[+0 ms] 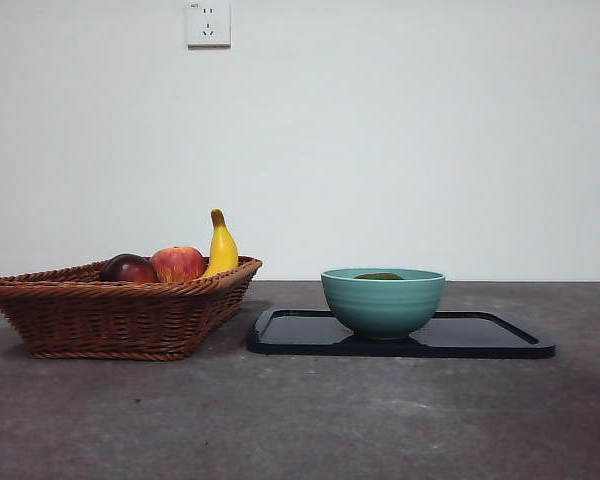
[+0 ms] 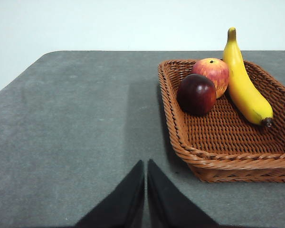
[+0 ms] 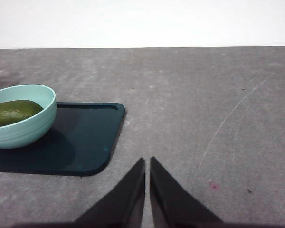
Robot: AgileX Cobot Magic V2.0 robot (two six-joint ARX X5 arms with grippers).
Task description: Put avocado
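Note:
The dark green avocado (image 3: pixel 13 112) lies inside a teal bowl (image 3: pixel 28 126) that stands on a black tray (image 3: pixel 92 137). In the front view only the avocado's top (image 1: pixel 379 276) shows above the bowl's rim (image 1: pixel 383 300), at the middle of the tray (image 1: pixel 480 340). My right gripper (image 3: pixel 147 164) is shut and empty, over bare table beside the tray. My left gripper (image 2: pixel 146 166) is shut and empty, over bare table beside a wicker basket (image 2: pixel 218 161). Neither arm shows in the front view.
The wicker basket (image 1: pixel 120 315) stands left of the tray and holds a dark red-purple fruit (image 1: pixel 128 268), a red apple (image 1: pixel 178 263) and a banana (image 1: pixel 221 248). They also show in the left wrist view: fruit (image 2: pixel 196 94), apple (image 2: pixel 212 72), banana (image 2: pixel 242 85).

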